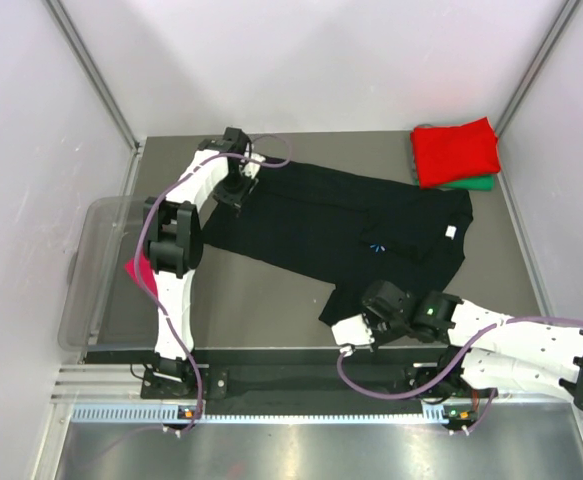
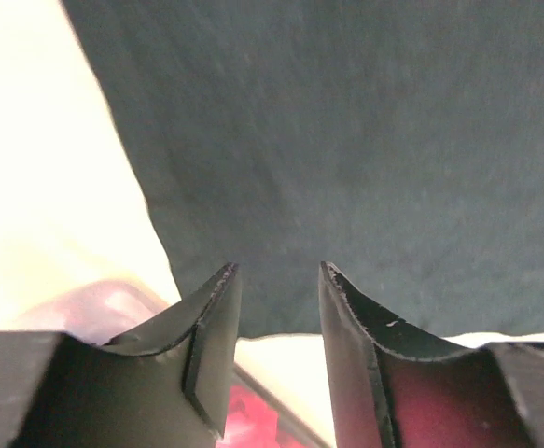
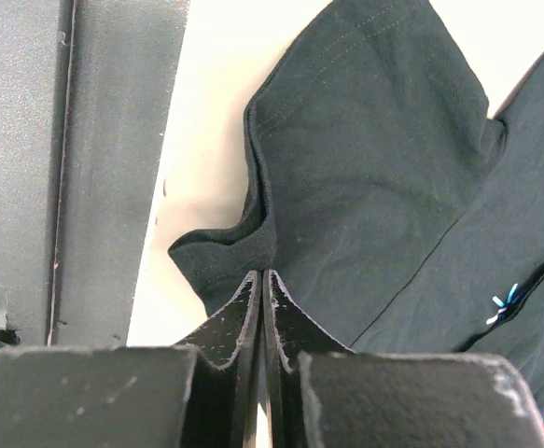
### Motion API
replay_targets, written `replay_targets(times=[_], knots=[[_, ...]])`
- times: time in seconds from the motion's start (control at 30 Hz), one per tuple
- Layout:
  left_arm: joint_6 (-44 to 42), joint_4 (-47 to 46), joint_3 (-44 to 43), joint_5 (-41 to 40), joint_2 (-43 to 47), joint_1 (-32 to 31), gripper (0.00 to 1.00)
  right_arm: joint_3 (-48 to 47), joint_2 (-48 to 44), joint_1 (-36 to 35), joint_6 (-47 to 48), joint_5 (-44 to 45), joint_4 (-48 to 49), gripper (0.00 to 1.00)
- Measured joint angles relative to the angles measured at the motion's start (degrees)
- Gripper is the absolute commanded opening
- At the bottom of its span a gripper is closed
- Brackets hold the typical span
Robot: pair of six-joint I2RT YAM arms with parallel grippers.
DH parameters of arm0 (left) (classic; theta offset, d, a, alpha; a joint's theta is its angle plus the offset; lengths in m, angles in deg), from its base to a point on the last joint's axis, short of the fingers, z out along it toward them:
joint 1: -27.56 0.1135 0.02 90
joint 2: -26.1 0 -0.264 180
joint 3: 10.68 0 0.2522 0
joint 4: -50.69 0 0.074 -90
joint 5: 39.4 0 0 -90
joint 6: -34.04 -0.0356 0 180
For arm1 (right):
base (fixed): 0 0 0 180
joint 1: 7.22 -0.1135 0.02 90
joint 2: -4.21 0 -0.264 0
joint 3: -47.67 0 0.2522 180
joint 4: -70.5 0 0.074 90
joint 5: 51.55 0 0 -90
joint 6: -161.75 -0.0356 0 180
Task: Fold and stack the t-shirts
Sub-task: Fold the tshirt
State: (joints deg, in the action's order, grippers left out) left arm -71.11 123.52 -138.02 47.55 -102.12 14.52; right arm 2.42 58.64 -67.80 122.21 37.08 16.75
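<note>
A grey table [image 1: 256, 300] is enclosed by white walls [image 1: 321, 60], with a black rail [image 1: 271, 357] along its near edge. A black t-shirt [image 1: 321, 225] is spread flat across the middle of the table. A red t-shirt [image 1: 456, 150] is stacked, folded, on a green t-shirt [image 1: 483, 183] at the far right corner. A magenta t-shirt [image 1: 139, 272] is seen in a clear bin [image 1: 79, 270] at the left edge.

The left gripper [image 1: 233, 192] is placed over the black shirt's far left edge. Only its wrist view shows its fingers [image 2: 211, 317] apart, with nothing between them.

The right gripper [image 1: 354, 338] is at the near sleeve. In its wrist view the jaws are pressed together, tips against the sleeve hem. Whether cloth is pinched cannot be told.
</note>
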Motion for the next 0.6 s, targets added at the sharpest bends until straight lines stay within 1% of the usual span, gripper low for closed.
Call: replay_targets(times=[0.1,0.17,0.37,0.6], knots=[[-1.01,3.8,0.0,0.02,0.0,-0.07,0.4,0.0,0.0,0.24,-0.15,0.0,0.11,0.0],[-1.57,6.43,0.31,0.13,0.0,-0.09,0.4,0.0,0.0,0.39,-0.2,0.02,0.13,0.0],[-4.42,8.79,7.41,-0.44,1.64,-0.13,0.46,0.0,-0.02,1.16,-0.61,0.0,0.13,0.0],[-7.3,8.98,11.82,-2.56,3.15,-0.13,0.48,0.0,-0.02,1.31,-0.66,0.0,0.15,0.0]])
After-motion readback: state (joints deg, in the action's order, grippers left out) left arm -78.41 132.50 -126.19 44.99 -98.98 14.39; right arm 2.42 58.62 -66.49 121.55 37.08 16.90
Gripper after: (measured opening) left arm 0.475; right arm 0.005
